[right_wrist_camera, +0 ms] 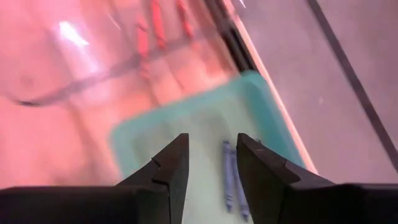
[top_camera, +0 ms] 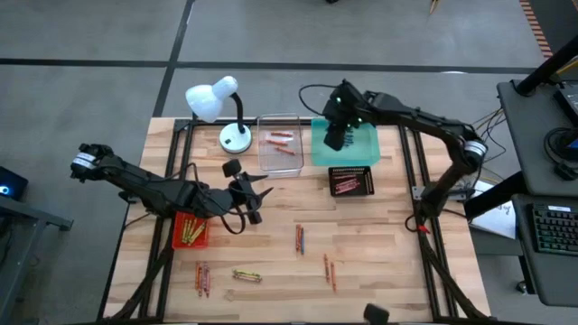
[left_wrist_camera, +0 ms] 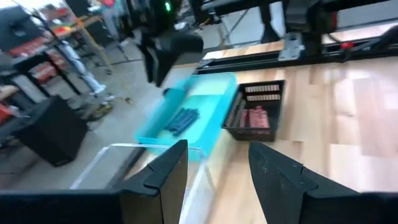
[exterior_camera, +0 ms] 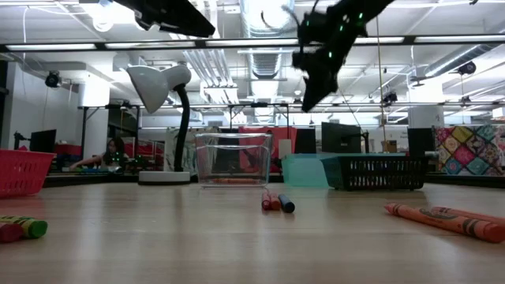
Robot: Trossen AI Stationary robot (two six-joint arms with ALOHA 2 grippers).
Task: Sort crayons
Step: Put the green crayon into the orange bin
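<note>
Crayons: loose ones are scattered on the near half of the surface [top_camera: 379, 235] — two reddish ones and a blue one together mid-surface, an orange pair [top_camera: 330, 271] right of it, a yellow-green one [top_camera: 247, 275] and a reddish pair [top_camera: 203, 278] toward the left. Already sorted: blue crayons [right_wrist_camera: 231, 177] in the teal tray [top_camera: 366, 152], orange ones in the clear tray [top_camera: 291, 164], red ones in the black tray [top_camera: 351, 181], yellow ones in the red tray [top_camera: 190, 231].

Right claw [right_wrist_camera: 211, 163] hangs over the teal tray, fingers apart, nothing between them; blue crayons lie on the tray floor right below. Reads as a drop just finished, reach for the next loose crayon pending.

Left claw [left_wrist_camera: 214, 169] sits over the surface beside the red tray, fingers apart, empty, pointing toward the trays.

Risks from here:
- Two reddish crayons and a blue one lie together; a pinch on one likely drags or grabs more than one, wrong colour ends up in a tray.
- Crayons are round and thin, so an off-centre close could roll one away or squirt it out.
- Desk lamp [top_camera: 217, 101] stands just beside the clear tray; a wide swing could clip it.
- Both arms heading for the centre could cross paths.
</note>
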